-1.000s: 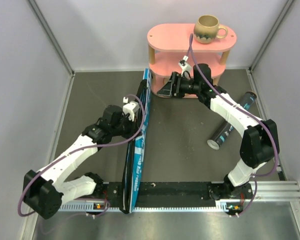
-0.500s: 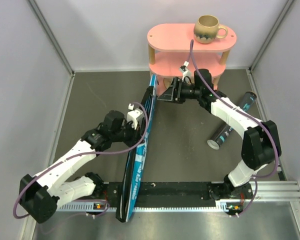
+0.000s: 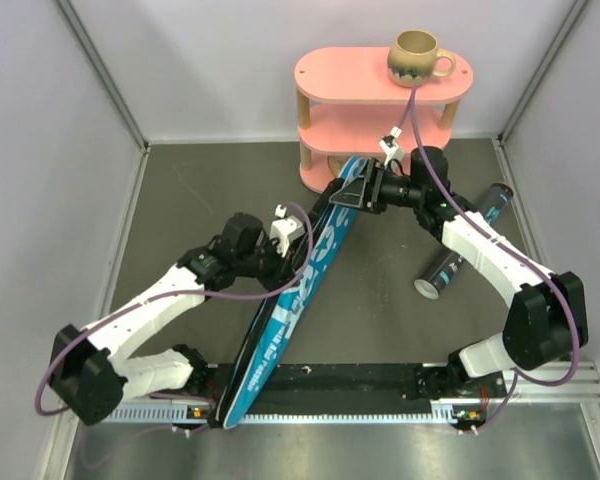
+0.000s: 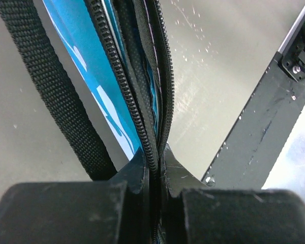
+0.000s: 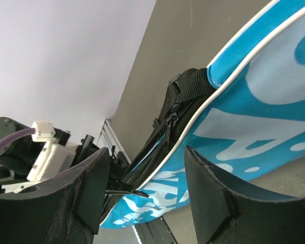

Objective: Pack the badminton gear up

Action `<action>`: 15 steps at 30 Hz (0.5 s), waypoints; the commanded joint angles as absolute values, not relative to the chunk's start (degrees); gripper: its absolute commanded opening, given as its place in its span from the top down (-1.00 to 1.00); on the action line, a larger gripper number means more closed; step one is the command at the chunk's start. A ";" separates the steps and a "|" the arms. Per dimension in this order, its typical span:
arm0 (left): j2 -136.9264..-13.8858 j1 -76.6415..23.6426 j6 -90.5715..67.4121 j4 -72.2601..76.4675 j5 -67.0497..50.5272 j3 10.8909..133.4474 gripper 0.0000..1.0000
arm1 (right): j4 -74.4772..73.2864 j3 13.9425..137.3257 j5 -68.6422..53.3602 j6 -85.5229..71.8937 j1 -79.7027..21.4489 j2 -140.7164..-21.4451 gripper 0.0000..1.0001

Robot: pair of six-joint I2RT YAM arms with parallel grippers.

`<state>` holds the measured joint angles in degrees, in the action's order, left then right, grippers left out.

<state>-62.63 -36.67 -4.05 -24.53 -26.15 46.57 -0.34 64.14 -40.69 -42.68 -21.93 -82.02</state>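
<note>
Racket cover [image 3: 280, 330]: blue, propped on its edge and leaning, on the worktop [image 3: 180, 200]. Its rounded head end sits just in front of the pink shelf [image 3: 380, 80]. Its narrow end lies well away from the shelf, down-left over the arms' base rail [image 3: 380, 378].
Long axis: a diagonal, from well down-left of the shelf up to the shelf's foot.
Left hand [image 3: 292, 238]: left of the shelf and nearer the arms, about midway along the cover. Its jaws are pinched almost together on the cover's zip edge [image 4: 121, 86], with a black webbing strap [image 4: 56, 91] hanging just beside.
Right hand [image 3: 352, 192]: at the shelf's foot, at the cover's head end. Its fingers stand well apart, astride the cover's rim; no pad is seen pressing it, so I can make out no hold.
Zip: in the right wrist view it is parted near the strap anchor; the contents are hidden.
Nearer arm: the right for the head end, the left for the middle. As I judge it, however the cover is laid or shut next, it pivots on the left hand's pinch.
Mug [image 3: 415, 55]: beige, on the shelf's top tier; not gear.
Black tube [image 3: 458, 250]: lying flat, right of the shelf and nearer the arms, apart from the cover and closest to the right arm.
Writing: large white lettering on the cover's face, cropped or too small to read. The teal band on the tube is also unreadable.
</note>
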 commanded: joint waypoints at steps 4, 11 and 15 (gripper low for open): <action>-69.25 -37.79 1.05 -14.86 -24.79 55.02 1.00 | -1.39 62.84 -40.17 -39.21 -18.37 -80.94 -0.11; -69.70 -38.85 1.23 -14.15 -23.91 54.14 1.00 | -1.40 64.16 -40.87 -36.83 -17.93 -81.82 0.03; -69.96 -39.37 1.49 -14.15 -23.03 54.23 1.00 | -2.90 65.30 -40.61 -36.30 -17.93 -82.09 0.17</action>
<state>-70.28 -38.92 -0.86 -22.02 -24.51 51.55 -2.96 62.67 -40.38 -38.30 -18.48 -82.19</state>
